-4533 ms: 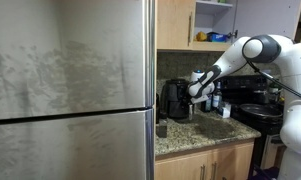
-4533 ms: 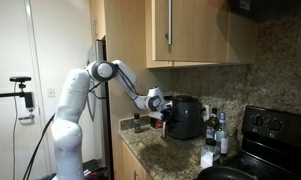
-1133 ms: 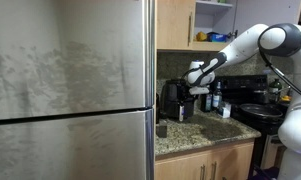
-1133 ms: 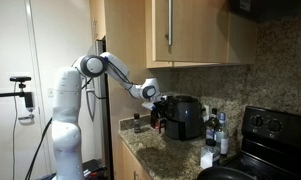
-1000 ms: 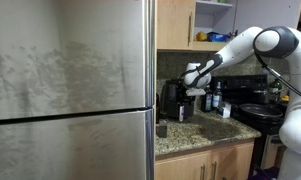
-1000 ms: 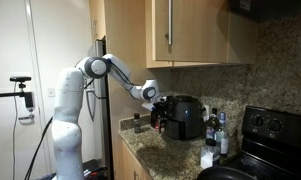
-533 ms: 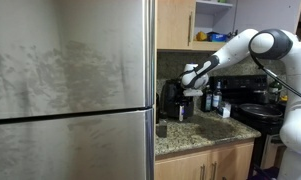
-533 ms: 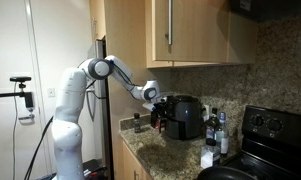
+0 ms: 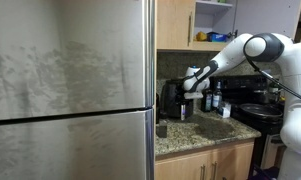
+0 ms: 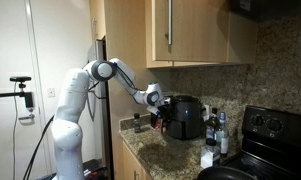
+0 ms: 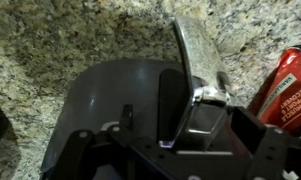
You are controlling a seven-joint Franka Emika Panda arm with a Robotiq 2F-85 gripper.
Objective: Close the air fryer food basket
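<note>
**Wrist view at the air fryer (image 11: 110,100): claw (image 10: 158,103) stationed at the appliance front for the closing push**

Wrist view looks down on the rounded dark front of the air fryer's basket, which fills the field directly beneath the claw. Speckled granite countertop (image 11: 50,40) lies beyond it, and a red packet (image 11: 290,85) lies off to one side. At centre a dark finger (image 11: 170,100) stands close beside a bright metal strip (image 11: 202,60). Whether that strip is the second finger or part of the appliance cannot be told, but the claw is released.

In both exterior views the claw (image 9: 193,86) hangs just in front of the fryer's upper front. The food basket (image 10: 173,126) sits just below the claw and slightly beyond it, forming the lower front of the body. Contact between claw and fryer cannot be confirmed, and how far the basket stands out is too small to judge.

The step in hand is judged to be the push that seats the basket:
- Bring the claw down to handle height and meet the handle or basket face squarely.
- Drive straight away from the claw along the drawer's own axis, slowly.
- A high or off-centre push would probably rock the appliance or skid it back across the granite instead of closing the drawer.
- End the push once the basket front lies flush with the body.
</note>
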